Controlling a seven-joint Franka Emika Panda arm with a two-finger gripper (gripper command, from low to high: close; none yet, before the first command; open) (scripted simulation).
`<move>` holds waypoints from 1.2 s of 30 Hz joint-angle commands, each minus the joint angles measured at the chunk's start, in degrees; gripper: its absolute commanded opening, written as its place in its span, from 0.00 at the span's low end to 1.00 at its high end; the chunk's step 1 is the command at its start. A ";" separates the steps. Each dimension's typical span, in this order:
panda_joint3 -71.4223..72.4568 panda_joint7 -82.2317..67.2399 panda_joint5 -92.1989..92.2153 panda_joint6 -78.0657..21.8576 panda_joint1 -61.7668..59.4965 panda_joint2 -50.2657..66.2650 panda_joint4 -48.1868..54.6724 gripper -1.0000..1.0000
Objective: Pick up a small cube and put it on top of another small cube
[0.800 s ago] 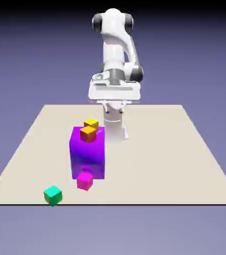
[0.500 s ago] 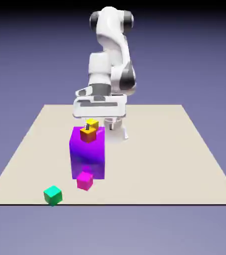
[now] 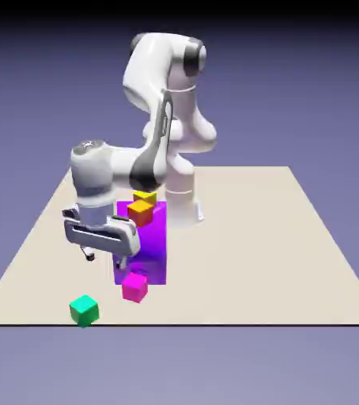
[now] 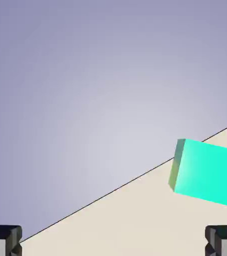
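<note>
Approach step: the gripper (image 3: pixel 103 255) hangs wide open and empty at left of centre, above the table (image 3: pixel 293 253), while the small teal-green cube (image 3: pixel 84 309) sits untouched at the lower left near the front edge. Next, I'd say, it must centre over that cube, since in the hand view the cube (image 4: pixel 205 171) lies off to the right.

The robot is a glossy white arm (image 3: pixel 163 87) built of rounded, tube-like segments, with dark grey bands and caps at its joints. Its hand is a flat white bar with a dark underside, carrying the gripper (image 3: pixel 103 256), whose two small fingertips (image 4: pixel 3 239) are blocky and dark grey.
</note>
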 commanded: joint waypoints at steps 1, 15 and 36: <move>-0.67 0.17 0.59 -1.57 -0.23 2.08 1.73 0.50; -3.61 0.08 6.67 -7.59 -2.56 20.47 12.79 0.00; 2.75 5.25 -7.27 -26.29 -5.17 -23.13 -9.79 0.00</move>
